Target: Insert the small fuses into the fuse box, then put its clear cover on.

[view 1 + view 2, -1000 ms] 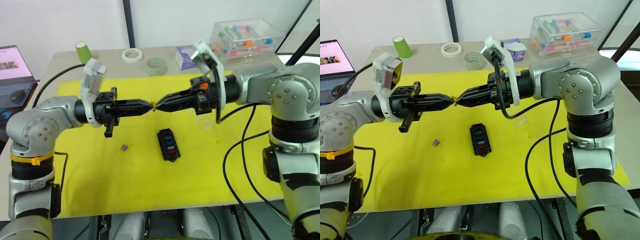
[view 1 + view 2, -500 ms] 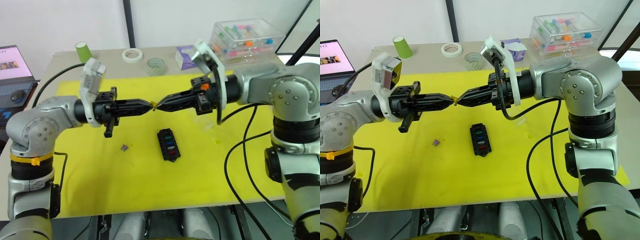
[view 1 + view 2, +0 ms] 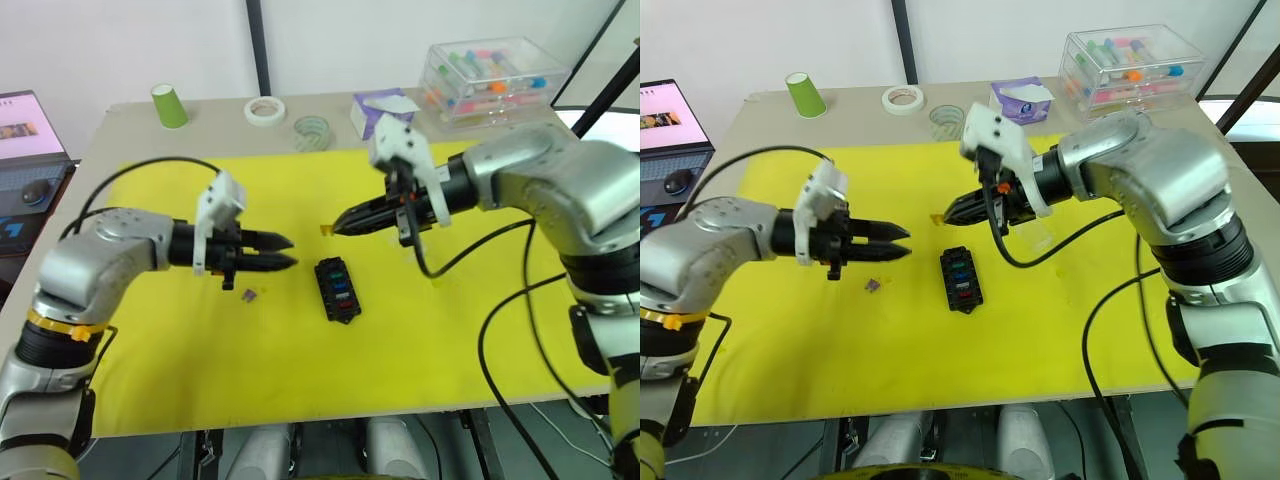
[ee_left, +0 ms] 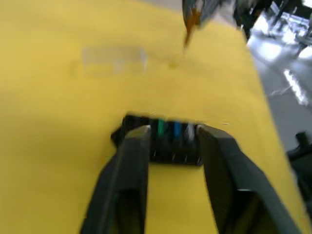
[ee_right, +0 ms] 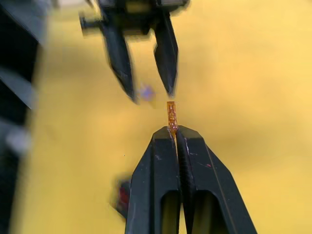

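You have one fuse box (image 3: 337, 290) on the yellow mat, with four coloured fuses seated in it: green, blue, red and one clear-white. One amber fuse (image 5: 171, 113) sits pinched in the right gripper (image 5: 175, 130), and one loose purple-grey fuse (image 3: 248, 295) lies on the mat. That makes six fuses. You have one clear cover (image 3: 1037, 235), two tape rolls, one green cup and one storage box.

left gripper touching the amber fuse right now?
Apart. In the right wrist view the left gripper is open, with yellow mat visible between its fingertips and the amber fuse, which the right gripper alone pinches.
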`<state>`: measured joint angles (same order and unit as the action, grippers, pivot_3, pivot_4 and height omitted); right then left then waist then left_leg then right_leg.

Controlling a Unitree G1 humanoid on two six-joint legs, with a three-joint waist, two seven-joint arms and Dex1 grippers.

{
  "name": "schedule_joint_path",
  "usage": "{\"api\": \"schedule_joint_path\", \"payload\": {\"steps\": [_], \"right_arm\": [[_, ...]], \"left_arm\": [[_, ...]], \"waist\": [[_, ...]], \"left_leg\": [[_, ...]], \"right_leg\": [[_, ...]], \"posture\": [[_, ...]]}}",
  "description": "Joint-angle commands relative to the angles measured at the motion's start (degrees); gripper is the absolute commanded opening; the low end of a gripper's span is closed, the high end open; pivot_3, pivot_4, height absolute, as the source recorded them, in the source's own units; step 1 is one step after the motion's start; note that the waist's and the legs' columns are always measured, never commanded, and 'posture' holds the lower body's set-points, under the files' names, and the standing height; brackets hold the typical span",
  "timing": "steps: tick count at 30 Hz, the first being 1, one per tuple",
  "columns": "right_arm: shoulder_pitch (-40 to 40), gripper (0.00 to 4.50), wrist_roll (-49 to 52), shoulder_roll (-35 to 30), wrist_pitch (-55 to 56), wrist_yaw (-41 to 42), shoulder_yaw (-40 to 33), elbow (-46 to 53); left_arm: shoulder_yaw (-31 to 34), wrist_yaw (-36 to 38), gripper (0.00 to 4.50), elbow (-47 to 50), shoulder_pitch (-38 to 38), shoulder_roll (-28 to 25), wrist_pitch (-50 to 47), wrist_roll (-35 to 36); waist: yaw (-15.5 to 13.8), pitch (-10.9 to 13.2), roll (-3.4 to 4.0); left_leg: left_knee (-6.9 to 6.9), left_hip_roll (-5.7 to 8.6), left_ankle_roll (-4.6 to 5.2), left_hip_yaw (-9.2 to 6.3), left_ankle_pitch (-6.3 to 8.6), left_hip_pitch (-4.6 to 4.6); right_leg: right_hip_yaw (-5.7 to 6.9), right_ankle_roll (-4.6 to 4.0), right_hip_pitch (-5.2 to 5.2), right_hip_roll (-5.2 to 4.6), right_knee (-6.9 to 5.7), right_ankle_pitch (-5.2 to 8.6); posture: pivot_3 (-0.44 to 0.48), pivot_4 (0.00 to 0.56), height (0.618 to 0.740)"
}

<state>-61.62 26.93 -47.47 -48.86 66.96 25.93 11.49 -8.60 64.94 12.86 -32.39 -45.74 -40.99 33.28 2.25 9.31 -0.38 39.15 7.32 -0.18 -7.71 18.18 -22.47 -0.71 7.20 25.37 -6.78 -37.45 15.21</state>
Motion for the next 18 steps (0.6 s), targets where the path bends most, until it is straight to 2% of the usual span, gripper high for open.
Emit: {"api": "schedule_joint_path", "payload": {"steps": [1,4,5,9,18], "right_arm": [[0.0,0.0,-10.0,0.6,15.3,4.9,4.2,-4.7],[-0.1,0.0,-12.9,2.8,20.1,7.7,5.0,-9.1],[-0.2,0.0,-14.1,3.5,21.6,8.3,5.3,-10.5],[0.3,0.0,-18.6,5.5,25.8,10.2,5.9,-14.5],[2.6,0.0,-20.8,7.9,25.7,12.8,4.8,-16.0]], "left_arm": [[-4.2,0.5,3.15,-2.0,0.6,2.3,6.6,-6.0],[-6.8,0.4,4.28,-4.4,1.6,4.9,9.8,-9.2],[-7.6,0.5,4.44,-4.9,1.7,5.5,10.7,-10.3],[-8.1,0.0,4.44,-6.0,2.0,7.6,12.8,-12.4],[-7.5,-1.1,4.44,-6.9,2.4,9.8,14.7,-14.9]], "waist": [[0.0,0.0,0.0],[0.0,0.0,-0.01],[0.0,0.0,-0.01],[0.0,0.0,-0.01],[0.0,0.0,-0.01]], "left_leg": [[0.0,0.0,0.0,0.02,0.0,0.0],[0.0,0.0,0.0,0.02,0.0,-0.02],[0.0,0.0,0.0,0.01,0.0,-0.02],[0.0,-0.02,0.0,0.0,0.0,-0.01],[0.01,-0.01,0.0,-0.02,0.0,-0.01]], "right_leg": [[-0.01,0.0,0.01,0.0,-0.01,0.0],[-0.01,0.0,0.02,0.0,0.0,0.0],[0.0,0.0,0.01,0.01,0.02,0.0],[0.0,0.0,0.02,0.02,0.02,0.0],[0.01,0.0,0.01,0.02,0.02,0.0]], "posture": [[0.0,0.15,0.74],[0.0,0.15,0.74],[0.0,0.15,0.74],[0.0,0.15,0.74],[0.0,0.15,0.74]]}}
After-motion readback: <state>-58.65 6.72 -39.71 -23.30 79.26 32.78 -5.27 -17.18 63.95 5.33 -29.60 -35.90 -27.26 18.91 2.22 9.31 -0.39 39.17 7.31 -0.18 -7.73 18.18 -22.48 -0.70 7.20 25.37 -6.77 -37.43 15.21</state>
